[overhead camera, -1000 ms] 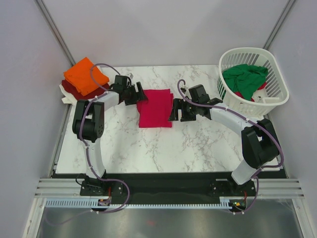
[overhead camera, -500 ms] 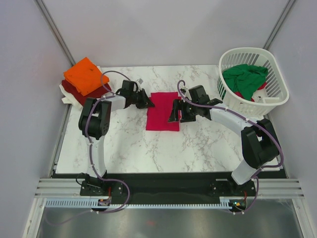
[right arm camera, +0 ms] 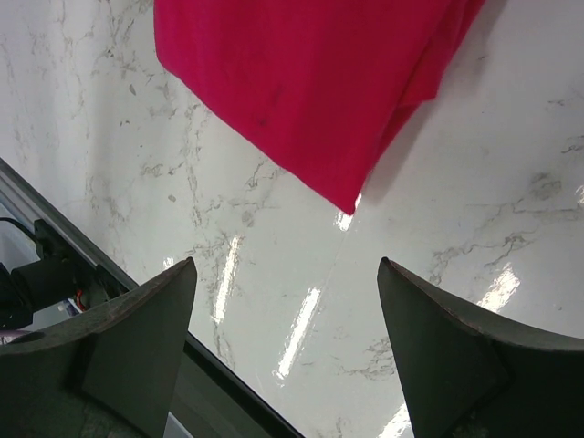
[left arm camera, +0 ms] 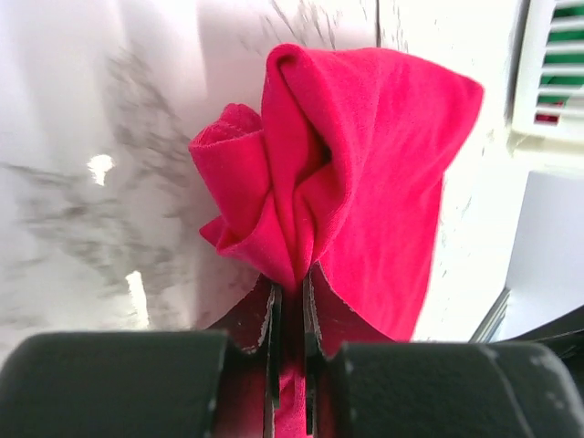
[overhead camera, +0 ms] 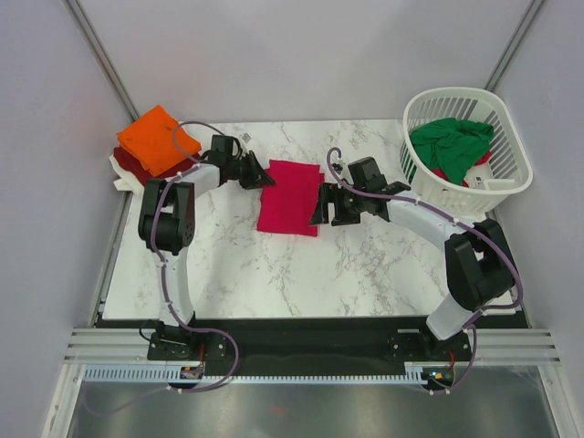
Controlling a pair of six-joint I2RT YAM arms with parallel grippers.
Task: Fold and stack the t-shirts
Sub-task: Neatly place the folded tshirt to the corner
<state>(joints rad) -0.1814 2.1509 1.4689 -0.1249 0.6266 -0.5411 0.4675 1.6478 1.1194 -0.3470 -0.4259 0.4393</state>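
White marble counter (overhead camera: 274, 274): our left jaws pinched the folded crimson-red cloth t-shirt (overhead camera: 290, 198), right jaws wide, empty; we risked dragging folds loose.

Brightly and evenly lit from overhead in the top view, sharp from edge to edge, with only pale, soft shadows under the arms on the marble table (overhead camera: 301, 265). Washed out almost to white across the left of the left wrist view, with two small glare spots on the gloss. Crisp on the folds of the crimson-red t-shirt (left arm camera: 365, 173), deeply shaded inside its creases; dark and blurred at the left pincer (left arm camera: 290, 287) close to the lens. Streaked with slanting reflections in the right wrist view, darkly shadowed beneath the cloth's right edge, slightly soft on the right pincer (right arm camera: 285, 269) in the lower corners.
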